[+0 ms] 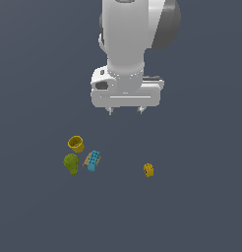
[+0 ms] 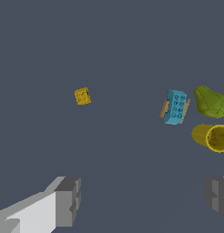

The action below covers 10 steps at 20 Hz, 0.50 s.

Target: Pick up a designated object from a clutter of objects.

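Note:
The teal-blue studded brick [image 1: 93, 161] lies on the dark floor, resting on the tan tile [image 1: 87, 159], whose edges peek out beside it. In the wrist view the brick [image 2: 175, 107] shows with the tan tile [image 2: 164, 108] under it. My gripper [image 1: 125, 111] hangs open and empty well above the floor, up and toward the exterior view's right of the brick. Its grey fingertips [image 2: 68, 200] show wide apart in the wrist view.
A yellow cup [image 1: 75, 143] and an olive-green pear shape [image 1: 71, 163] sit close to the brick on the exterior view's left. An orange-yellow block [image 1: 148, 170] lies apart on the right. In the wrist view: cup [image 2: 211, 136], pear [image 2: 211, 101], block [image 2: 82, 96].

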Each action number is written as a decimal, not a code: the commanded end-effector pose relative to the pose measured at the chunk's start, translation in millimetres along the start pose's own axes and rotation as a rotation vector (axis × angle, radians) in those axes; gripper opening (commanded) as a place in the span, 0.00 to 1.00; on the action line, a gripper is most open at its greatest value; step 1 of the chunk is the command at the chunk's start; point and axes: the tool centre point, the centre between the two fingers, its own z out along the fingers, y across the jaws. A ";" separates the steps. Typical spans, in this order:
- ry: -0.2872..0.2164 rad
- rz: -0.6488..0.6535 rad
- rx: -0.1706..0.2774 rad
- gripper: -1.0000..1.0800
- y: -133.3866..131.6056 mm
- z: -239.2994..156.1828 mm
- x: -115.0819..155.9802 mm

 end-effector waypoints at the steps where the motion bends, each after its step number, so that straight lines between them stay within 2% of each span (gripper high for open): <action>1: 0.000 0.000 0.000 0.96 0.0 0.0 0.0; 10: 0.041 -0.048 0.006 0.96 -11.4 -16.3 7.6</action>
